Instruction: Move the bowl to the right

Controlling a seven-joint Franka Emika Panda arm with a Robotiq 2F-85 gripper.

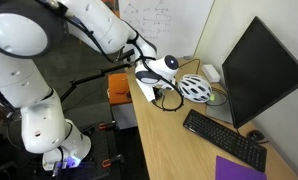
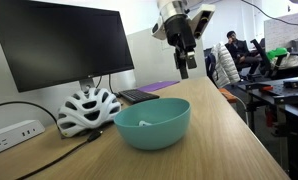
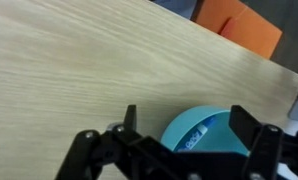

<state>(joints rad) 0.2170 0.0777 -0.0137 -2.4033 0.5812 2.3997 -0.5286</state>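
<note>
Overhead, we found the pincer (image 2: pixel 185 66) hanging clear above the desk (image 2: pixel 229 140), its fingers (image 3: pixel 129 118) spread wide and holding nothing. Through the wrist view we saw the teal bowl (image 3: pixel 201 135) between the two fingers, low in the frame, with a white and blue marker pen inside it. In an exterior view the bowl sat upright on the desk, nearer the camera than the pincer, below it and not touching it. Just beside the bowl lay a white bicycle helmet (image 2: pixel 87 108). Behind those stood a dark monitor (image 2: pixel 59 45) with a black keyboard (image 1: pixel 224 138) before it. An orange chair (image 3: pixel 239 25) stood past the desk's edge.
</note>
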